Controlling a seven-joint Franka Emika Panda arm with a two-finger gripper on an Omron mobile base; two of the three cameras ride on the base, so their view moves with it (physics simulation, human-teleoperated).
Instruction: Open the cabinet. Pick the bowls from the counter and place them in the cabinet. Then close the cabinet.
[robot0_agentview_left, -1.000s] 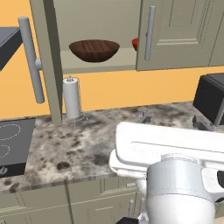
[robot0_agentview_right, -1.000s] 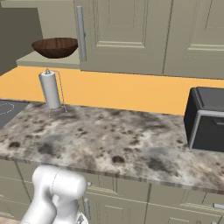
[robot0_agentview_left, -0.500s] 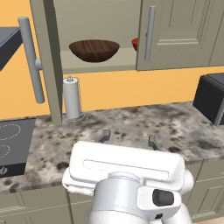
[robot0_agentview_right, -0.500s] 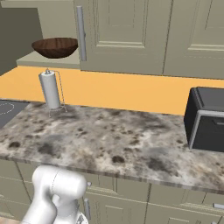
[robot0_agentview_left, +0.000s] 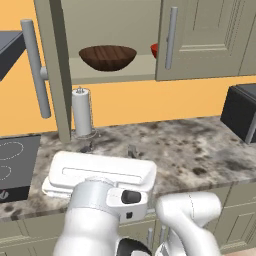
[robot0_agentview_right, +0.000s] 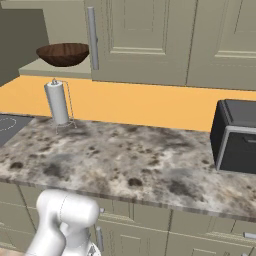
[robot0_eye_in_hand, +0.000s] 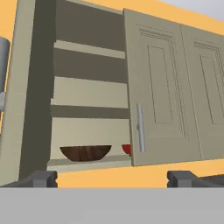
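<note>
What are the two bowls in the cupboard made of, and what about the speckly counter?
The brown bowl looks like wood: dark, matte, with streaks like grain. The red bowl is mostly hidden behind the cabinet door; it looks smooth, maybe plastic or glazed ceramic, but that is hard to tell. The counter looks like polished granite, mottled grey and brown. Everything here is rendered.

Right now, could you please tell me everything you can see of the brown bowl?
The brown bowl is wide, shallow and round, dark with a wood-grain look. It sits upright on the bottom shelf of the cabinet, to the right of the open left door, near the shelf's front edge. A smaller red bowl sits to its right, apart from it, partly hidden by the right door. Nothing grips it.
</note>
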